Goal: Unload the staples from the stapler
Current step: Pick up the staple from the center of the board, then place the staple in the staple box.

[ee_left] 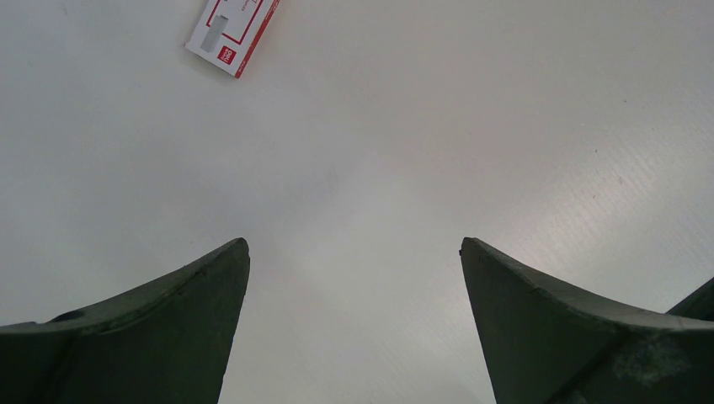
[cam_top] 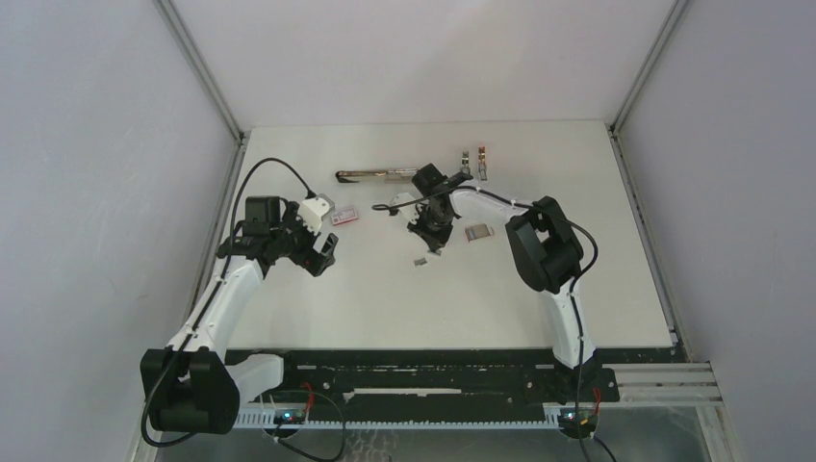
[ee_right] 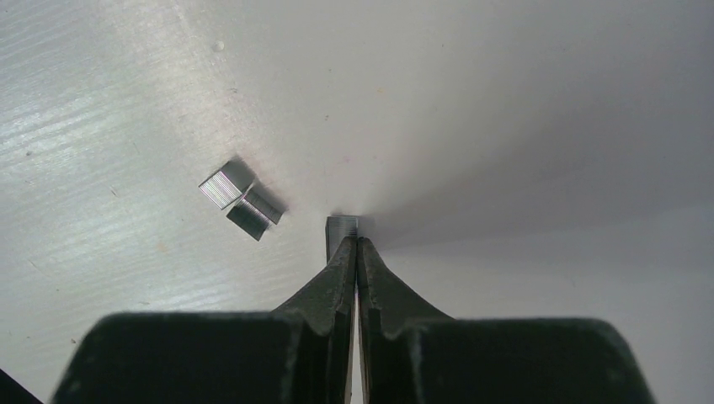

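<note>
The stapler lies at the back middle of the table, its silver body pointing left; a thin black part lies just in front of it. My right gripper points down in front of it. In the right wrist view it is shut, with a short staple strip at its tips, close above the table. Two short staple strips lie on the table just left of it; they also show in the top view. My left gripper is open and empty over bare table.
A small pink-and-white box lies between the left gripper and the stapler. Two short clip-like pieces sit right of the stapler, and a pinkish-grey piece lies right of my right gripper. Grey walls surround the table.
</note>
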Motion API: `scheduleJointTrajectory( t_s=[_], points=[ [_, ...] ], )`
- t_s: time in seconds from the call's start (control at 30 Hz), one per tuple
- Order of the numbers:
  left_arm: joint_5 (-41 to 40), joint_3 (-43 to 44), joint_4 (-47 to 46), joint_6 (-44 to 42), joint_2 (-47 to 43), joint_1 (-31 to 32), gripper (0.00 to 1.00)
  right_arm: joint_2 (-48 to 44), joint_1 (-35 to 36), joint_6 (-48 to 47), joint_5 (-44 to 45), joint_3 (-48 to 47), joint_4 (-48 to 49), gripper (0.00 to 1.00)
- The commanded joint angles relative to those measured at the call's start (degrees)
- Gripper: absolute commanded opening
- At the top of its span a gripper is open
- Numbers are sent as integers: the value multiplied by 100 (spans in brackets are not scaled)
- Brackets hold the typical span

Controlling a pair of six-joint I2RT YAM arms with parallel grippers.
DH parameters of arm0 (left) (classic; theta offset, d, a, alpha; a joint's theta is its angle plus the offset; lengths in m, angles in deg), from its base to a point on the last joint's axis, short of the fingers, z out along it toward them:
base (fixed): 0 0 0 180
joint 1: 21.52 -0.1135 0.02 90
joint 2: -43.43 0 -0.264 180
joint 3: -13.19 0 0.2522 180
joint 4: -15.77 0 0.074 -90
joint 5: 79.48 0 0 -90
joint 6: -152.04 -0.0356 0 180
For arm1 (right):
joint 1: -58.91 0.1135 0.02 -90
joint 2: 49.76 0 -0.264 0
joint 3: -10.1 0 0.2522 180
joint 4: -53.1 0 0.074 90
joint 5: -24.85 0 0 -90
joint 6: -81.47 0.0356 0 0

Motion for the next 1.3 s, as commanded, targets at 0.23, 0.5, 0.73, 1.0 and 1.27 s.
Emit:
scheduleJointTrajectory(
  t_s=[0.23, 0.5, 0.73, 1.0, 1.27],
  points=[
    [118, 30, -19, -74, -17, -55, 100, -452, -470, 1325, -507, -128, 209, 0],
    [95, 36, -18, -76, -6, -52, 100, -1163, -924, 2143, 366, 464, 949, 0],
    [91, 34, -22, -68, 10, -51, 100, -1361, -1458, 2569, 769, 891, 1283, 0],
    [91, 44, -21, -63, 14, -56, 100, -1371, -1705, 2842, 1034, 1180, 1489, 0],
    [91, 34, -21, -66, 18, -56, 100, -1402, -1810, 2914, 925, 1364, 1531, 0]
  ],
)
